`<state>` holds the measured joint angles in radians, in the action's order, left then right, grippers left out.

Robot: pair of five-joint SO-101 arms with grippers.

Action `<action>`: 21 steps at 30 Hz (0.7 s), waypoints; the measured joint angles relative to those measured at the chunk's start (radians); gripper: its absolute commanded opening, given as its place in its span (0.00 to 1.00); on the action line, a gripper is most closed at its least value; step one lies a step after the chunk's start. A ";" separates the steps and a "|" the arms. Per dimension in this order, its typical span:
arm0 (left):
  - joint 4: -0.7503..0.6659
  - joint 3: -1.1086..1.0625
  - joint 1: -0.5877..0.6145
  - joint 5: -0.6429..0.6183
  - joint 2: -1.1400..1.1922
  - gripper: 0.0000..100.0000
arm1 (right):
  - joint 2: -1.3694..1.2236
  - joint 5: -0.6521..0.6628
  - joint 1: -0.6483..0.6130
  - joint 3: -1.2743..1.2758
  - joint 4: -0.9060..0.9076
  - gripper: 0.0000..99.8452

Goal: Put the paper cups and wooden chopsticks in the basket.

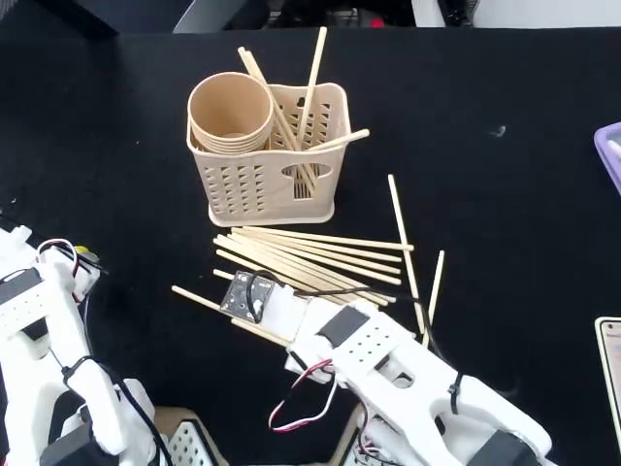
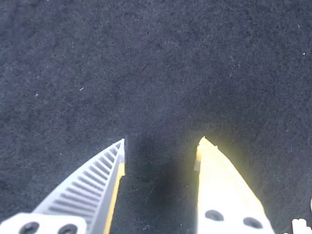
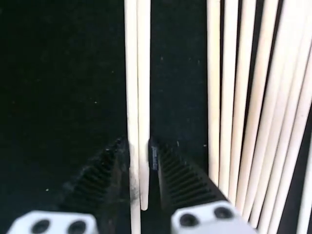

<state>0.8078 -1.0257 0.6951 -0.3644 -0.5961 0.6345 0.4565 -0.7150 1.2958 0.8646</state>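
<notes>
Snugly, right jaws around two chopsticks (image 3: 132, 97); left jaws wide apart.

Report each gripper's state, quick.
Left gripper: open, holding nothing.
Right gripper: closed on two chopsticks.

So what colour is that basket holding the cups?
The basket is beige, with rows of small slots; clearest in the high view.

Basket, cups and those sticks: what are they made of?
The basket looks like moulded plastic, beige and matte, with regular slots in its walls. The cups look like brown paper, with thin rolled rims. The chopsticks seem pale unfinished wood or bamboo.
</notes>
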 measured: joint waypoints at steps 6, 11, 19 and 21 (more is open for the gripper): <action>0.000 0.000 0.000 0.000 0.000 0.23 | 0.048 0.000 0.117 -0.074 0.021 0.01; 0.000 0.000 0.000 0.000 0.000 0.23 | 0.218 0.003 0.129 -0.135 0.157 0.01; 0.000 0.000 0.000 0.000 0.000 0.23 | 0.591 -0.015 0.092 -0.410 0.368 0.01; 0.000 0.000 0.000 0.000 0.000 0.23 | 0.655 -0.060 0.087 -0.502 0.368 0.01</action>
<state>0.8078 -1.0257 0.6951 -0.3644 -0.5961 1.2896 0.3966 -0.6276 0.7940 1.2329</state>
